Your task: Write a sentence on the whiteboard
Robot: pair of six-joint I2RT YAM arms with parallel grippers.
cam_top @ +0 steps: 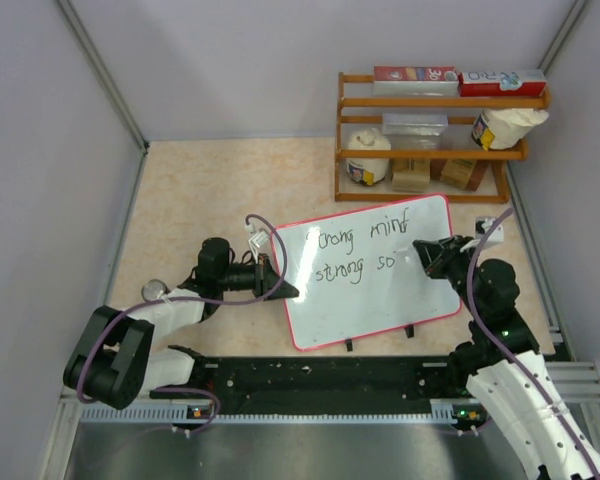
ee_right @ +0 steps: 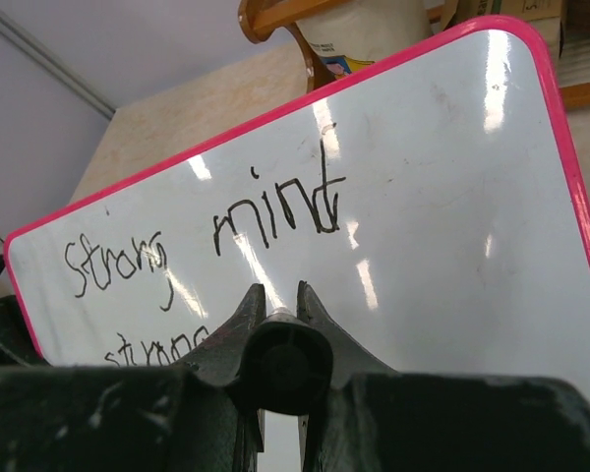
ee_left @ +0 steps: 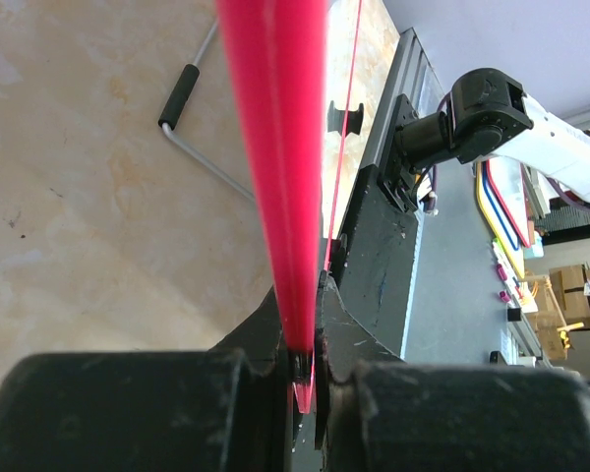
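Note:
The whiteboard (cam_top: pixel 380 305), glossy white with a thin red frame, stands tilted at mid-table. Black handwriting on it, the sentence (cam_top: pixel 365 250), reads "strong mind" above "strong so". My left gripper (cam_top: pixel 280 288) is shut on the board's left edge; in the left wrist view the red frame (ee_left: pixel 280 147) runs down between the closed jaws of that gripper (ee_left: pixel 310 324). My right gripper (cam_top: pixel 430 255) hovers at the end of the second line, shut on a black pen (ee_right: pixel 287 366) seen end-on. In the right wrist view the writing (ee_right: pixel 275 211) shows above that gripper (ee_right: pixel 275 295); the pen's tip is hidden.
A wooden shelf (cam_top: pixel 435 100) with boxes, a bottle and bags stands behind the board at the back right. Grey walls enclose the table on three sides. A black rail (cam_top: pixel 320 380) runs along the near edge. The board's wire foot (ee_left: pixel 182 98) rests on the tabletop.

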